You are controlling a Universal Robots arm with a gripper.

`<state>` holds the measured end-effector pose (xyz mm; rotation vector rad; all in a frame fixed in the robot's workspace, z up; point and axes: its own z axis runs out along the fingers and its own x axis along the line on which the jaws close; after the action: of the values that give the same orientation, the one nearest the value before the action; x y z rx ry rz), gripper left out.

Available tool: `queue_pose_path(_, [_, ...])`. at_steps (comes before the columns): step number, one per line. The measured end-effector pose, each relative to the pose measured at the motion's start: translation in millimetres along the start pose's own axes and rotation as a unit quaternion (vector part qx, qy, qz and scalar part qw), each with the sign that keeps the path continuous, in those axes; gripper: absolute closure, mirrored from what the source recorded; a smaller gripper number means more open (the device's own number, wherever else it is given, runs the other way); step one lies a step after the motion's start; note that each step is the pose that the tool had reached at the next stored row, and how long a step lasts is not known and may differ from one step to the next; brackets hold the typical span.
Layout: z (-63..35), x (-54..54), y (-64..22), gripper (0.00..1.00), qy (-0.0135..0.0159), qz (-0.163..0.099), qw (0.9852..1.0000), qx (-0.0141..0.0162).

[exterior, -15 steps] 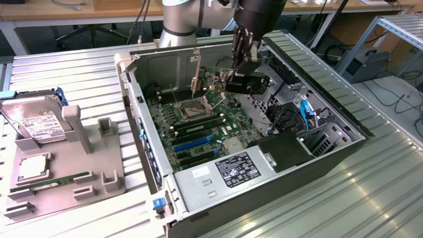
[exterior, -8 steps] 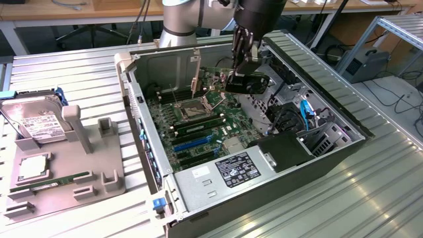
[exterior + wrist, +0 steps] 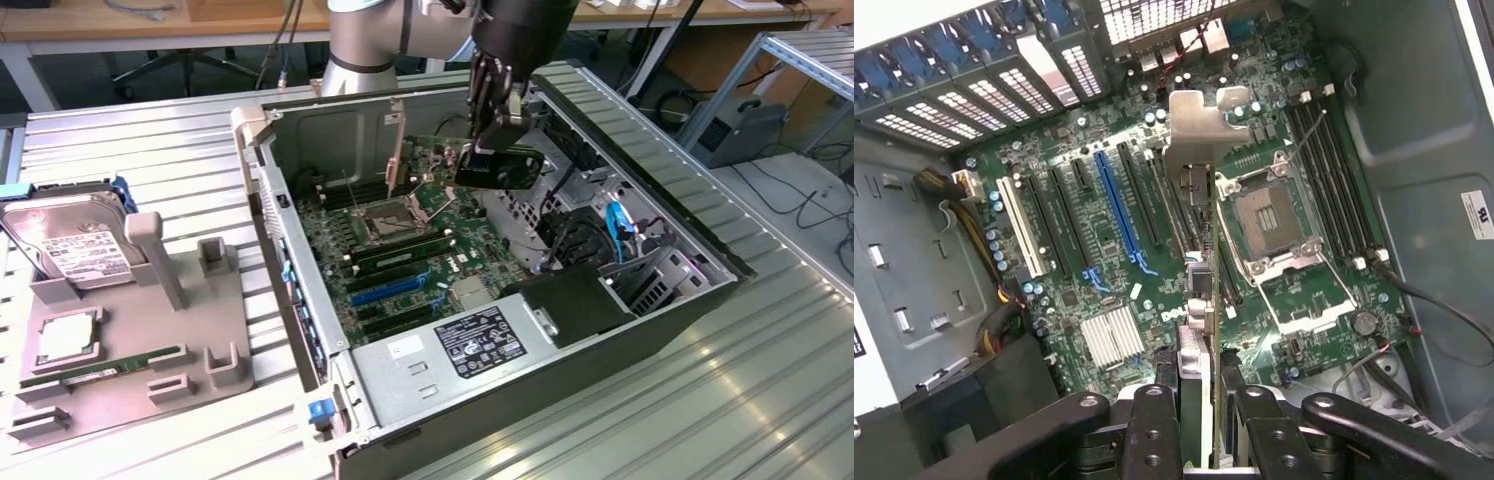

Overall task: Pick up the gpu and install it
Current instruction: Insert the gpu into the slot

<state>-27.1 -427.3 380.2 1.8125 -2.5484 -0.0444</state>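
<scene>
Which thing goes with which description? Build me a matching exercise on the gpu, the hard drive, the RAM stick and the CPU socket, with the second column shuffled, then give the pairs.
1. gpu
2. hard drive
3. RAM stick
4. CPU socket

A. long, narrow and green, lying on the grey tray
B. on the motherboard inside the case
C. silver with a white label, on the grey tray
D. gripped by the pincer above the motherboard

Pairs: 1-D, 2-C, 3-A, 4-B.
</scene>
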Motion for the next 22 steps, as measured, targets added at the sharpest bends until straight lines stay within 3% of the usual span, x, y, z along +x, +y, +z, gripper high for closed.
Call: queue_pose_path(22, [0.1, 0.0, 0.0, 0.73, 0.0006, -0.020, 0.9998, -0.0001])
